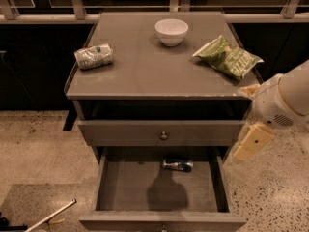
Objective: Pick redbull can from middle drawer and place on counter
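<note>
The redbull can [177,165] lies on its side at the back of the open middle drawer [120,190], near the middle of its back wall. The counter [145,71] is the flat grey top of the cabinet above. My gripper [251,143] is a cream-coloured piece hanging below the white arm at the right. It hovers just outside the cabinet's right side, level with the gap between the upper drawer front and the open drawer. It is to the right of the can, above it, and apart from it.
On the counter are a white-and-green can [94,56] on its side at the left, a white bowl [171,31] at the back and a green chip bag [229,57] at the right. A closed drawer front with a round knob [164,135] sits above the open drawer.
</note>
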Tool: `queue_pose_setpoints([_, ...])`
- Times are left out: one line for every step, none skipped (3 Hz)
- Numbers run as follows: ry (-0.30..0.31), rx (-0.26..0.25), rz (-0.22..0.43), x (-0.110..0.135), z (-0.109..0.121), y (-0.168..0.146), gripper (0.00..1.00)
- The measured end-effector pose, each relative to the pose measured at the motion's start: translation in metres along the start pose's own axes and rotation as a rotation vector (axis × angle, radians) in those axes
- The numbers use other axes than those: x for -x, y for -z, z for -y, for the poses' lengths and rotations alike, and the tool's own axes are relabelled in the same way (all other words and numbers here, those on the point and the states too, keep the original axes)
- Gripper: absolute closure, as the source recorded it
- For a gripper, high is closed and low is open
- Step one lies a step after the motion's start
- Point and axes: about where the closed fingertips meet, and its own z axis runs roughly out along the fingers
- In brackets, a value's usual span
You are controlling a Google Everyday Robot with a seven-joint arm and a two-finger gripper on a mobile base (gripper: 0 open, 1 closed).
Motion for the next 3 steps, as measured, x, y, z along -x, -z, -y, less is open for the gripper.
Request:
queue_pose_setpoints([-0.034, 0.068, 0.039, -0.013, -0.015, -0.054, 0.0])
queue_pose_setpoints([-0.069, 0.153, 0.05, -0.024, -0.032, -0.103, 0.0])
queue_pose_setpoints([-0.072, 0.158, 0.05, -0.025, -0.033, -0.106, 0.0])
